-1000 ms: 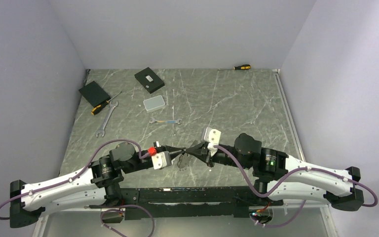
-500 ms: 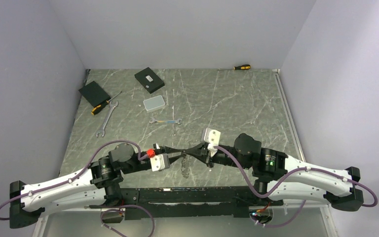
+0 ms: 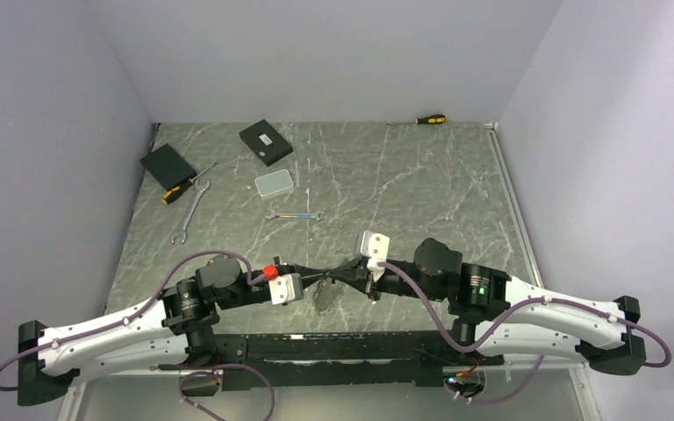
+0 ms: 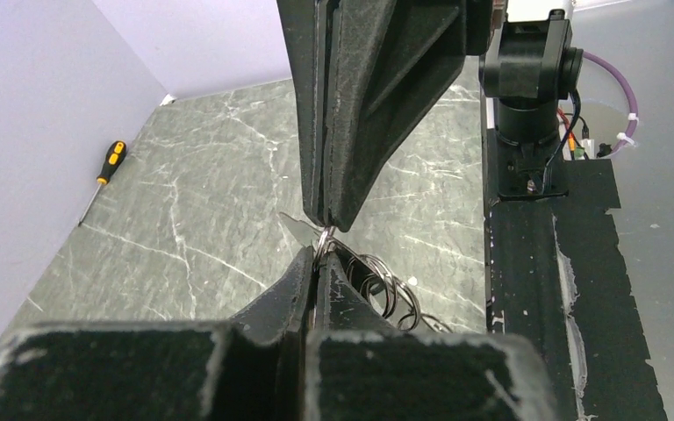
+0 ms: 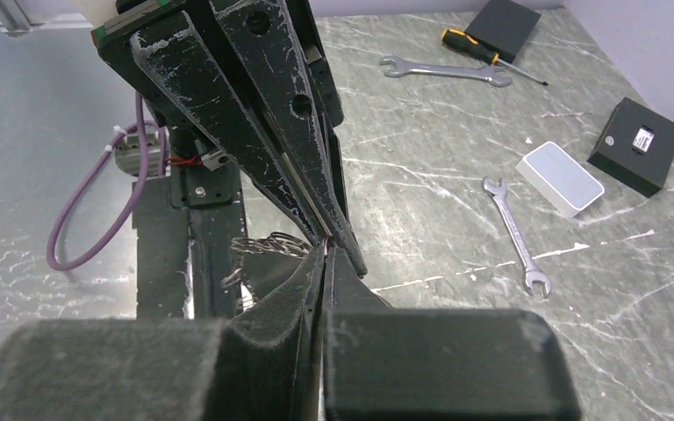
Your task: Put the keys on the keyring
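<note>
My two grippers meet tip to tip above the near middle of the table. The left gripper (image 3: 326,280) (image 4: 320,250) is shut on the thin wire of the keyring (image 4: 384,282). The ring's silvery coils hang bunched just beneath the fingertips (image 3: 325,298) (image 5: 268,246). Coming from the opposite side, the right gripper (image 3: 333,278) (image 5: 326,253) is shut on the same wire loop. A small flat silvery piece (image 4: 297,230), perhaps a key blade, sticks out beside its tip. A tiny item (image 3: 309,236) that may be a key lies below the small wrench.
Two wrenches (image 3: 190,210) (image 3: 294,215), a yellow-handled screwdriver (image 3: 184,186), two black boxes (image 3: 167,164) (image 3: 265,141) and a grey case (image 3: 275,183) lie at the back left. Another screwdriver (image 3: 428,119) rests at the back wall. The black taped rail (image 3: 333,338) runs along the near edge.
The left gripper opened slightly, then shut again on the ring wire. The keyring hung down as a longer chain half a second ago and is bunched now. Both arms shifted only slightly.
</note>
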Robot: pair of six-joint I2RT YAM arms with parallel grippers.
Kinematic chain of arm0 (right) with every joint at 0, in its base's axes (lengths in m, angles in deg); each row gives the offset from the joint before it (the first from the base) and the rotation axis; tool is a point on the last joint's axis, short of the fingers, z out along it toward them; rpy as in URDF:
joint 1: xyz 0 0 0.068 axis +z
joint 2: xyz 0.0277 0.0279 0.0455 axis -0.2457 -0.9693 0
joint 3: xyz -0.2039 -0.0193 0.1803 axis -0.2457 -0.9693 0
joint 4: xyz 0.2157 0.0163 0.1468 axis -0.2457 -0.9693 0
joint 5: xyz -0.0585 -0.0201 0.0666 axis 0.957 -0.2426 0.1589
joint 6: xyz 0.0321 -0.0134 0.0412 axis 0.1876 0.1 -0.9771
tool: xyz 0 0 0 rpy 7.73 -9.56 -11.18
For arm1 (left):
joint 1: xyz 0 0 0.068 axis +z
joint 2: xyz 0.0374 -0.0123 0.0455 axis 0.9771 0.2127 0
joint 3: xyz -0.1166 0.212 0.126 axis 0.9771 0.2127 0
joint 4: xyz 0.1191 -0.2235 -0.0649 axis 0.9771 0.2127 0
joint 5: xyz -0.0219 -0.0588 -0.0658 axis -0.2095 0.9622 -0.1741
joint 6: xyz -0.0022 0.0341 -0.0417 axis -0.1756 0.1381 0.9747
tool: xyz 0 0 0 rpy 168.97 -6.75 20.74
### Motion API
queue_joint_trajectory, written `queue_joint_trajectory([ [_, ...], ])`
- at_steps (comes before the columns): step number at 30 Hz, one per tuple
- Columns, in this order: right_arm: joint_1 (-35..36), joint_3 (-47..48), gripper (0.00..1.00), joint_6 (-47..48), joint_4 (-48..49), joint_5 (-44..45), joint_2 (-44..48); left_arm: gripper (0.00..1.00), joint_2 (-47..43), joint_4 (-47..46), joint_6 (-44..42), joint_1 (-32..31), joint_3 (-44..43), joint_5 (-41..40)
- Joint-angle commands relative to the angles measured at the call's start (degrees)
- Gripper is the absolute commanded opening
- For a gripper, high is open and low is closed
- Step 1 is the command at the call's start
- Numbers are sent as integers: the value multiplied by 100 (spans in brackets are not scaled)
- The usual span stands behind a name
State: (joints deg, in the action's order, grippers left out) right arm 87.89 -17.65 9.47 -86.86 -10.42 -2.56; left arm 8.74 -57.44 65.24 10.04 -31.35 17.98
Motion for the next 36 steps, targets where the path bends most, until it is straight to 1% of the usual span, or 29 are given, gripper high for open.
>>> queue_joint_trajectory([
  [1, 16, 112, 13, -28, 100, 136, 50, 0, -13, -122, 45, -26, -144, -54],
  [4, 18, 246, 37, -3, -240, 205, -22, 0, 8, 27, 43, -26, -203, -177],
  [5, 16, 315, 40, -2, -355, 204, -50, 0, 27, 82, 44, -26, -229, -220],
  [7, 16, 473, 43, 10, -597, 369, -136, 0, 97, 236, 53, -26, -315, -368],
  [12, 18, 815, 45, 185, -1246, 573, -445, 0, 523, 903, 106, -26, -707, -910],
  [16, 16, 968, 45, 354, -1528, 693, -739, 0, 799, 1386, 184, -26, -1013, -969],
  [19, 16, 942, 45, 438, -1457, 711, -858, 0, 895, 1593, 208, -26, -1130, -954],
  [23, 16, 887, 44, 519, -1355, 765, -951, 0, 775, 1555, 349, -26, -1065, -964],
  [31, 16, 700, 42, 622, -923, 749, -987, 0, 634, 1878, 404, -26, -1134, -966],
  [36, 16, 744, 38, 785, -727, 572, -1204, 0, 572, 2178, 478, -26, -1296, -969],
])
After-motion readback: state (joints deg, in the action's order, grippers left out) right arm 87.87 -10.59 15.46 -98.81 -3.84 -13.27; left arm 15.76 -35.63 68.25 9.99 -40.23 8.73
